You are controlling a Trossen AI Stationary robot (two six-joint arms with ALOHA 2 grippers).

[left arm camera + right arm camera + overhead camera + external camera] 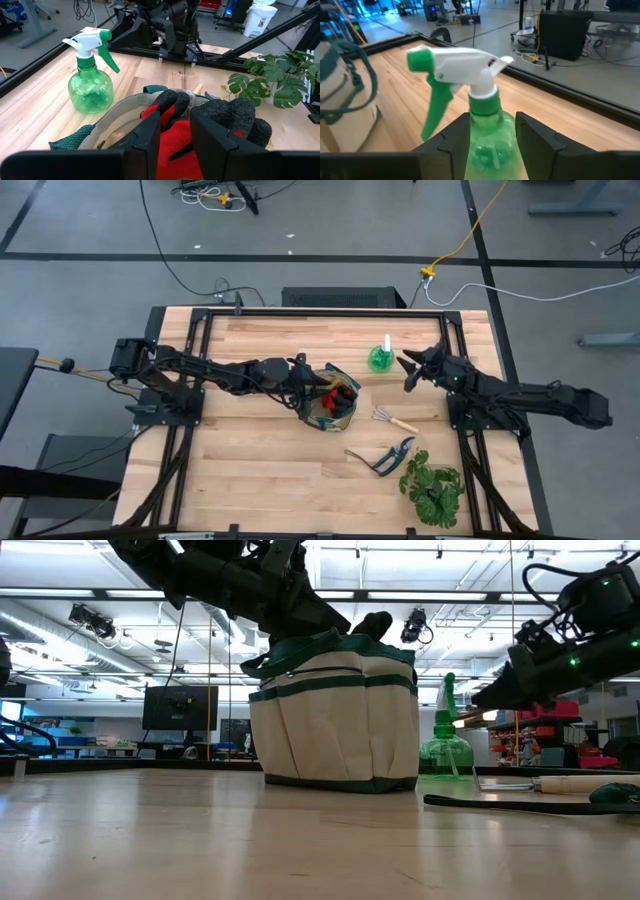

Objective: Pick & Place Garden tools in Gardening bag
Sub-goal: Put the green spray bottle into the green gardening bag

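Observation:
The tan, green-trimmed gardening bag (338, 414) stands upright on its base at the table's middle. The red gloves (172, 131) lie in its mouth, and their dark fingertips stick up past the rim (117, 111). My left gripper (312, 388) reaches in over the rim from the table's left and is shut on the gloves. The green spray bottle (380, 359) stands right of the bag. My right gripper (405, 370) is open just right of the bottle. In the right wrist view its fingers frame the bottle's neck (482, 107) without visibly touching it. My left gripper (176, 116) pinches the gloves' red part (175, 142) between its two fingers. It comes nearly level from the table's left, tipped slightly down. The gloves rest in the bag's mouth, their dark tips (235, 117) sticking up beyond the fingers.
A wooden-handled hand rake (397, 421) lies right of the bag. The pruning shears (383, 458) lie nearer the front, and the leafy plant (432, 490) stands at the front right. Black frame rails run along the table's left, right and far sides.

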